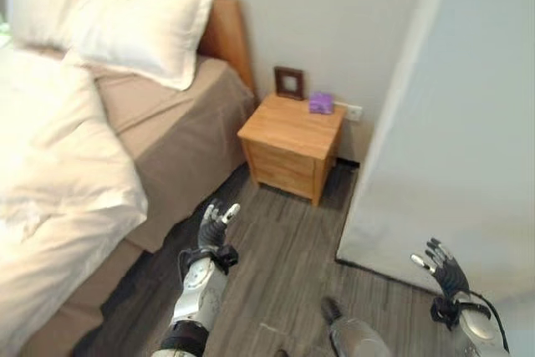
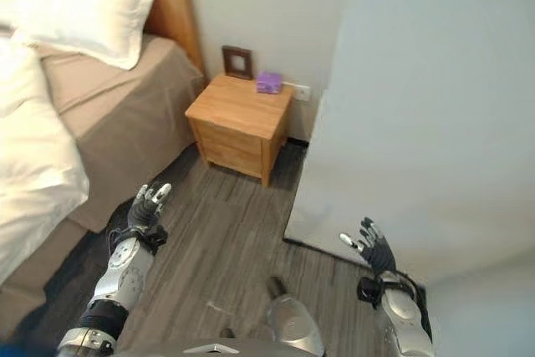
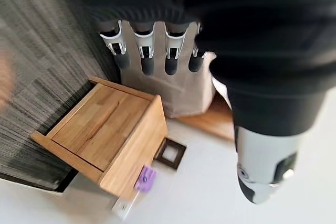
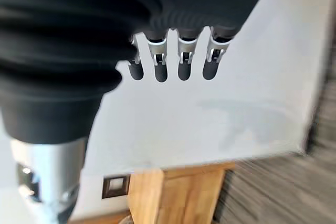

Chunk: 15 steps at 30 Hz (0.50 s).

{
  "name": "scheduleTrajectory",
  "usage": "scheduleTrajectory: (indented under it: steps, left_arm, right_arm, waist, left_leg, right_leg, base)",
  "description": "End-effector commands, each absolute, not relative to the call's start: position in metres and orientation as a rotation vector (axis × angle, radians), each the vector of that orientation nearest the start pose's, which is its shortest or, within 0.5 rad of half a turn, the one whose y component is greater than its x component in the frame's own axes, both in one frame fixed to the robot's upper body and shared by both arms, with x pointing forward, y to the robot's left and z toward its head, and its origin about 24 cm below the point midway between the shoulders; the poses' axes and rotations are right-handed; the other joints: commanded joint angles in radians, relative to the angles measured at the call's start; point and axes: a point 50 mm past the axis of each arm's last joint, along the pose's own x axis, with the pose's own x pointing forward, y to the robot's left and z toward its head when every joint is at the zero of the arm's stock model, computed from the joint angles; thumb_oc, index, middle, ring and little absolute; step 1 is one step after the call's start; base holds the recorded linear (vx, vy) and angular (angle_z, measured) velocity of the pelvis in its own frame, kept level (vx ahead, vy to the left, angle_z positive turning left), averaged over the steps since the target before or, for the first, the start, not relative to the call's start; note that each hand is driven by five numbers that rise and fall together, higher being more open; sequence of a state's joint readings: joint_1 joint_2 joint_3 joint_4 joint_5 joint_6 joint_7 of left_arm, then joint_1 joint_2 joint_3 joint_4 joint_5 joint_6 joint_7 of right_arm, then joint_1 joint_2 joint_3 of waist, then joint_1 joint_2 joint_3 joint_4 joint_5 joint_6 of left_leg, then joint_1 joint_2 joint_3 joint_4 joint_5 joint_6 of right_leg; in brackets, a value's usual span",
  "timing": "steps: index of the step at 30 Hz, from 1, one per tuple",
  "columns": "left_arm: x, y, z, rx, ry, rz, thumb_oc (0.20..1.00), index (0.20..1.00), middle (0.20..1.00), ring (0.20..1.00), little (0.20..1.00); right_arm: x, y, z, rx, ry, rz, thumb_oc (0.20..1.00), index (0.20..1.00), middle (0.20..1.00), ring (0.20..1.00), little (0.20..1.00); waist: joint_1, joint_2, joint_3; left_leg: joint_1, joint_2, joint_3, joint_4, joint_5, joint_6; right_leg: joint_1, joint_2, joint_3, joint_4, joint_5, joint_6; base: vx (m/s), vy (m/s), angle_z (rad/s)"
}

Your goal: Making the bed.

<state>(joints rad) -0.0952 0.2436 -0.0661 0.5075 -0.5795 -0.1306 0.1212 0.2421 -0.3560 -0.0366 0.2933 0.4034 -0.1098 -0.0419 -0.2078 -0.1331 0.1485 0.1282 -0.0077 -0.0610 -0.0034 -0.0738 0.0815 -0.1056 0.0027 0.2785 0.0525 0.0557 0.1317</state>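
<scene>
Grey wood floor (image 1: 284, 273) beside the bed (image 1: 159, 131) and nightstand (image 1: 291, 144); both hands' fingers released, empty.

Pillows (image 1: 138, 22) at the head of the bed (image 1: 167, 131) — nightstand (image 1: 291, 146) just right, against the wall, picture frame (image 1: 289, 83) on top.
</scene>
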Motion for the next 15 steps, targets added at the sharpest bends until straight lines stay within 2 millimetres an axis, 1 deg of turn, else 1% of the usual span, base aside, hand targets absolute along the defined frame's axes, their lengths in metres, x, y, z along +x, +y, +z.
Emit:
scheduleTrajectory:
  steps: [1, 2, 5, 6, 7, 8, 9, 11, 12, 13, 15]
  left_arm:
    - [0.257, 0.221, -0.013, -0.221, 0.189, 0.209, 1.0, 1.0, 1.0, 1.0, 1.0]
    - [0.252, 0.224, -0.016, -0.23, 0.199, 0.223, 1.0, 1.0, 1.0, 1.0, 1.0]
    - [0.238, 0.234, -0.024, -0.247, 0.226, 0.274, 1.0, 1.0, 1.0, 1.0, 1.0]
    - [0.228, 0.239, -0.03, -0.275, 0.246, 0.308, 1.0, 1.0, 1.0, 1.0, 1.0]
    - [0.224, 0.242, -0.034, -0.277, 0.26, 0.322, 1.0, 1.0, 1.0, 1.0, 1.0]
    - [0.223, 0.242, -0.034, -0.277, 0.26, 0.322, 1.0, 1.0, 1.0, 1.0, 1.0]
    - [0.233, 0.246, 0.004, -0.218, 0.113, 0.27, 1.0, 1.0, 1.0, 1.0, 1.0]
    - [0.231, 0.249, 0.003, -0.233, 0.111, 0.293, 1.0, 1.0, 1.0, 1.0, 1.0]
    - [0.225, 0.252, -0.001, -0.243, 0.124, 0.317, 1.0, 1.0, 1.0, 1.0, 1.0]
    - [0.225, 0.253, -0.001, -0.243, 0.124, 0.317, 1.0, 1.0, 1.0, 1.0, 1.0]
    - [0.22, 0.256, -0.004, -0.252, 0.134, 0.345, 1.0, 1.0, 1.0, 1.0, 1.0]
  right_arm:
    - [0.2, -0.272, -0.007, 0.026, 0.183, -0.257, 1.0, 1.0, 1.0, 1.0, 1.0]
    - [0.203, -0.272, -0.005, 0.037, 0.173, -0.246, 1.0, 1.0, 1.0, 1.0, 1.0]
    - [0.206, -0.27, -0.002, 0.042, 0.163, -0.22, 1.0, 1.0, 1.0, 1.0, 1.0]
    - [0.212, -0.263, 0.002, 0.043, 0.153, -0.168, 1.0, 1.0, 1.0, 1.0, 1.0]
    - [0.212, -0.263, 0.001, 0.047, 0.159, -0.162, 1.0, 1.0, 1.0, 1.0, 1.0]
    - [0.212, -0.263, 0.001, 0.047, 0.16, -0.162, 1.0, 1.0, 1.0, 1.0, 1.0]
    - [0.214, -0.273, 0.008, 0.24, 0.073, -0.348, 1.0, 1.0, 1.0, 1.0, 1.0]
    - [0.218, -0.271, 0.01, 0.213, 0.072, -0.323, 1.0, 1.0, 1.0, 1.0, 1.0]
    - [0.22, -0.268, 0.012, 0.221, 0.062, -0.307, 1.0, 1.0, 1.0, 1.0, 1.0]
    - [0.22, -0.268, 0.012, 0.221, 0.062, -0.307, 1.0, 1.0, 1.0, 1.0, 1.0]
    - [0.224, -0.267, 0.013, 0.217, 0.062, -0.298, 1.0, 1.0, 1.0, 1.0, 1.0]
  waist:
    - [0.014, 0.018, -0.005]
    - [0.033, 0.019, -0.01]
    - [0.075, 0.02, -0.023]
    - [0.099, 0.021, -0.026]
    - [0.111, 0.024, -0.028]
    - [0.11, 0.024, -0.028]
    - [0.108, 0.096, -0.015]
    - [0.119, 0.092, -0.009]
    - [0.13, 0.088, -0.003]
    - [0.13, 0.088, -0.002]
    - [0.144, 0.083, 0.004]
  left_leg:
    - [0.028, -0.031, 0.127, -0.072, 0.063, -0.067]
    - [0.02, -0.031, 0.107, -0.075, 0.067, -0.066]
    - [0.009, -0.03, 0.068, -0.075, 0.074, -0.068]
    - [0.002, -0.029, 0.045, -0.075, 0.08, -0.07]
    - [-0.002, -0.031, 0.023, -0.073, 0.083, -0.072]
    - [-0.002, -0.031, 0.022, -0.073, 0.083, -0.072]
    - [-0.019, 0.106, 0.276, -0.069, 0.12, -0.168]
    - [-0.02, 0.102, 0.272, -0.054, 0.114, -0.165]
    - [-0.021, 0.099, 0.267, -0.042, 0.103, -0.161]
    - [-0.021, 0.099, 0.267, -0.041, 0.103, -0.161]
    - [-0.024, 0.094, 0.262, -0.034, 0.096, -0.158]
  right_leg:
    - [0.079, 0.017, -0.036, 0.032, 0.001, -0.002]
    - [0.096, 0.023, -0.025, 0.006, -0.003, -0.008]
    - [0.124, 0.027, -0.034, -0.032, -0.008, -0.019]
    - [0.139, 0.031, -0.044, -0.052, -0.012, -0.031]
    - [0.153, 0.028, -0.062, -0.066, -0.017, -0.038]
    - [0.154, 0.028, -0.063, -0.066, -0.017, -0.038]
    - [0.204, -0.057, -0.435, -0.121, -0.067, -0.037]
    - [0.211, -0.061, -0.436, -0.13, -0.057, -0.036]
    - [0.216, -0.07, -0.439, -0.131, -0.051, -0.032]
    - [0.217, -0.07, -0.438, -0.131, -0.051, -0.031]
    - [0.22, -0.078, -0.441, -0.128, -0.044, -0.027]
  base:
    - [0.04, -0.111, 0.95]
    - [0.05, -0.108, 0.44]
    - [0.05, -0.116, -0.01]
    - [0.04, -0.143, 0.15]
    - [0.03, -0.109, 0.16]
    - [0.02, -0.068, 0.22]
    - [0.0, -0.006, 0.16]
    - [-0.04, 0.051, 0.07]
    - [-0.05, 0.071, -0.12]
    - [-0.05, 0.086, -0.2]
    - [-0.04, 0.062, -0.09]
